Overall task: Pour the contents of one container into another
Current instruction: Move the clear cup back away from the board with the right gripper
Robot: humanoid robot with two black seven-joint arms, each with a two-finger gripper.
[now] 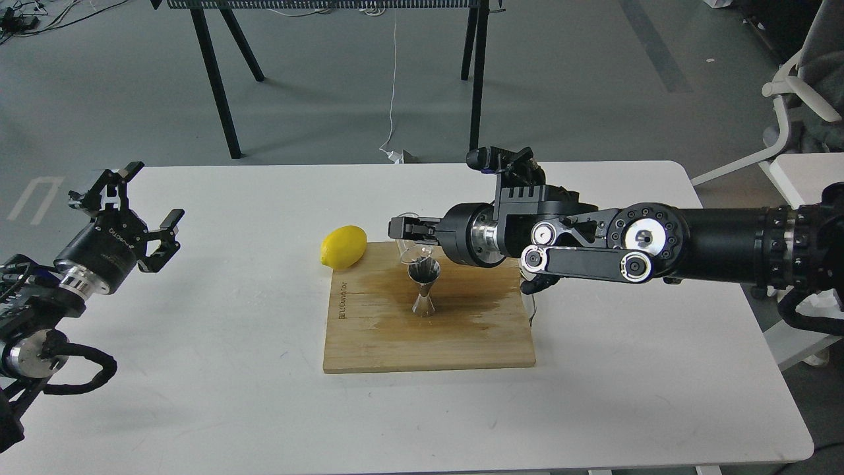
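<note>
A shiny steel jigger stands upright on the wooden cutting board, its top cone dark inside. Just above it and slightly to its left, the tiny clear glass cup hangs tilted, held in my right gripper, which is shut on it; the arm reaches in from the right. The cup's rim sits close over the jigger's mouth. My left gripper hovers over the table's far left, open and holding nothing.
A yellow lemon lies at the board's back left corner. A darker wet patch spreads over the board's middle and right side. The white table ends at its front edge below. Black table legs stand behind.
</note>
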